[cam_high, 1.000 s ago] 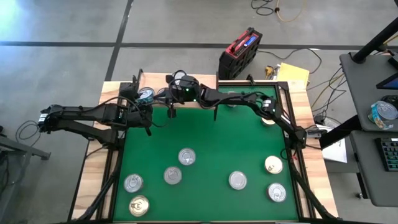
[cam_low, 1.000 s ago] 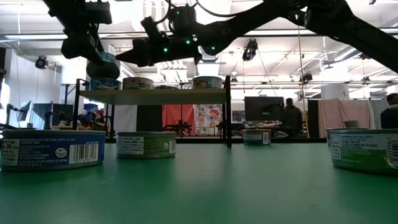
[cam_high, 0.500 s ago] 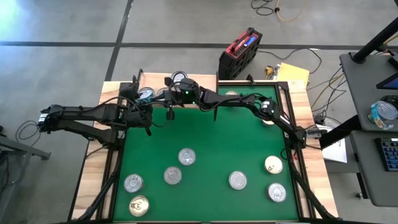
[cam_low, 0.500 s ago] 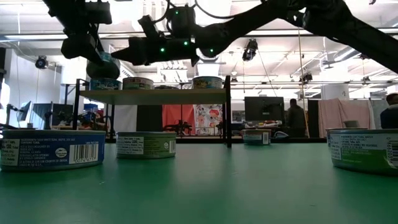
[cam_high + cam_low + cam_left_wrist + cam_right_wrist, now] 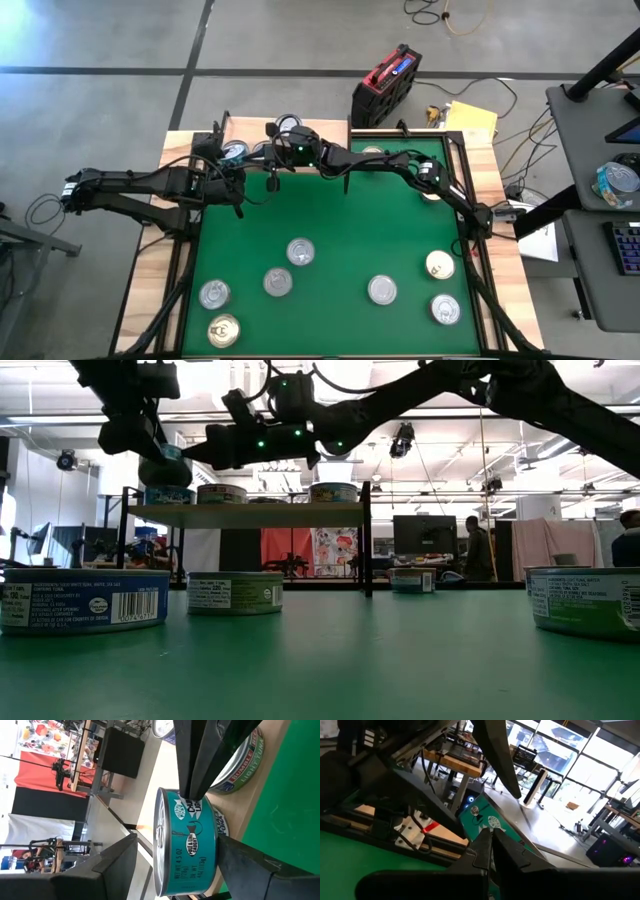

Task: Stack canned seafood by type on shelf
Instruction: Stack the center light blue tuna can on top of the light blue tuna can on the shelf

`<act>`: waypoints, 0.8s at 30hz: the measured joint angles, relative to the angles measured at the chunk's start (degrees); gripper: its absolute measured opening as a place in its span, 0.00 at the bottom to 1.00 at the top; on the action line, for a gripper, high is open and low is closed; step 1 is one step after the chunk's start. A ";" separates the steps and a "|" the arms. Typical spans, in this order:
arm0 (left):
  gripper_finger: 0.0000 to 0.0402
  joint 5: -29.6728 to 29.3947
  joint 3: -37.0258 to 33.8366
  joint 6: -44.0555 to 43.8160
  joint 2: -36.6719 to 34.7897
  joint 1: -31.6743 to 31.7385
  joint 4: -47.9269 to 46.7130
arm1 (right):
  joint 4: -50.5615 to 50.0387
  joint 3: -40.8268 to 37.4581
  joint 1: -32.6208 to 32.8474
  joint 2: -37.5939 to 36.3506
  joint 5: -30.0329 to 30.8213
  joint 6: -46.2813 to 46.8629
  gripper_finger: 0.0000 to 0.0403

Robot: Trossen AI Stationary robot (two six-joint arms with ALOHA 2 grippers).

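The shelf [image 5: 260, 515] stands at the mat's far edge with several tins on it. My left gripper [image 5: 177, 837] is open around a teal tin [image 5: 187, 845] at the shelf's left end. That tin lies lid up on a second teal tin [image 5: 222, 822], which rests on the board. One finger is over the lid, the other under the bottom. My right gripper [image 5: 487, 837] is shut. It reaches level from the right, and its tips [image 5: 192, 792] are at the same tin [image 5: 490, 822]. In the low view the tin [image 5: 170, 465] looks slightly tilted. My left gripper's lower finger [image 5: 235, 862] lies flush against the teal tin's bottom edge [image 5: 216, 855]. Its upper finger [image 5: 125, 857] stands clear of the lid, with a gap showing between them. The fingers come slanting down from the table's left. My right gripper's shut fingertips meet the tin's side wall [image 5: 192, 800], level from the table's right; whether they press it I cannot tell.
A Bumble Bee tin [image 5: 242, 760] and two more tins [image 5: 222, 493] [image 5: 333, 492] share the shelf. Several tins lie lid up on the green mat [image 5: 340, 230], such as a silver one [image 5: 301, 251] and a gold one [image 5: 224, 330]. Black frame posts edge the mat.
My right gripper's shut tips have swung a little toward the table's left, closer to the teal tin. This uncovers a tin at the shelf's far edge in the high view. The left gripper and the teal tin have kept still.
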 joint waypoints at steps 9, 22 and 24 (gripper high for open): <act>0.61 -0.03 0.00 0.79 0.00 0.00 0.22 | -0.54 0.00 0.00 0.00 1.04 -0.10 0.02; 0.61 -0.01 0.00 0.79 0.00 0.04 0.22 | 0.04 -0.02 1.03 -0.44 -0.84 0.94 0.02; 0.61 -0.01 0.00 0.78 0.00 0.04 0.22 | 0.09 -0.02 1.16 -0.41 -0.67 0.94 0.02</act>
